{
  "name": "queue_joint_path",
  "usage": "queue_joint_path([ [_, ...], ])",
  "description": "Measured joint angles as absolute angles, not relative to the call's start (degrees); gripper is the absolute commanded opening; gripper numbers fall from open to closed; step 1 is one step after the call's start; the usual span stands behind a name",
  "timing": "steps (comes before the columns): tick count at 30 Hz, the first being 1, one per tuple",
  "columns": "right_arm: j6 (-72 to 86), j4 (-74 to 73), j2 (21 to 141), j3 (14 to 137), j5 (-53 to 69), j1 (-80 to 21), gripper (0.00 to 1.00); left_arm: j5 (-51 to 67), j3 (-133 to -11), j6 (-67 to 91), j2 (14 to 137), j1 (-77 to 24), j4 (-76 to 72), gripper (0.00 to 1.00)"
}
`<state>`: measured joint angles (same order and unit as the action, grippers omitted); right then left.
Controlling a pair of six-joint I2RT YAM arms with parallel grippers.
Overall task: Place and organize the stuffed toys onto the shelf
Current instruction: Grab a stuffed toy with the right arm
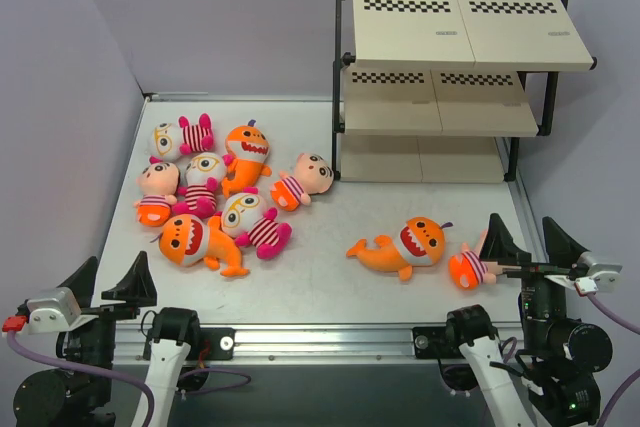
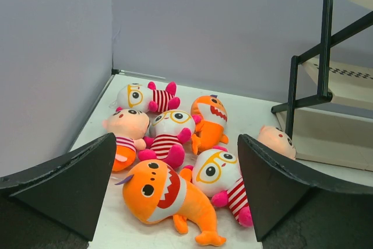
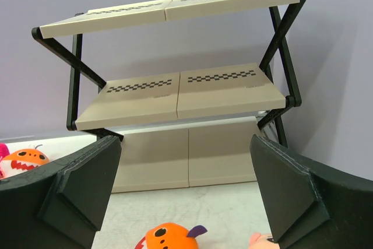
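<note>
Gaping wide, left gripper (image 1: 116,265), right gripper (image 1: 521,229), both empty

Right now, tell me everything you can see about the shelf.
The shelf is a three-tier rack with a black metal frame and crossed braces at the sides. Each tier is made of two beige boards set side by side. Black-and-white checkered strips mark the top and middle tiers. It stands upright at the far right of the table, and nothing can be seen resting on its boards or leaning against it.
</note>
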<state>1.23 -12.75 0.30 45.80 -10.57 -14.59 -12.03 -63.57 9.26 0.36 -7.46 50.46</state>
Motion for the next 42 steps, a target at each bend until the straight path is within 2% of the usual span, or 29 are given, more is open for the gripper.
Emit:
queue_joint_path([
  [11, 2.02, -12.75, 0.36, 45.80, -10.76, -14.59, 1.00, -12.10, -62.89, 9.56, 0.36, -7.46, 50.35, 0.94],
  [16, 7.33, -13.41, 3.20, 46.89, -15.73, -14.59, 1.00, -13.56, -61.06, 11.81, 0.36, -7.46, 49.34, 0.94],
  [20, 11.90, -15.53, 10.24, 49.87, -18.65, -14.59, 1.00, -13.76, -59.37, 14.79, 0.36, -7.46, 47.81, 0.94],
  [27, 19.81, -21.34, 29.45, 56.34, -18.33, -14.59, 1.00, -12.97, -58.26, 19.94, 1.83, -7.53, 46.96, 0.94],
  [42, 34.54, -27.75, 39.05, 47.77, -13.98, -14.59, 1.00, -2.26, -55.88, 23.94, 23.55, -9.28, 46.54, 0.94],
])
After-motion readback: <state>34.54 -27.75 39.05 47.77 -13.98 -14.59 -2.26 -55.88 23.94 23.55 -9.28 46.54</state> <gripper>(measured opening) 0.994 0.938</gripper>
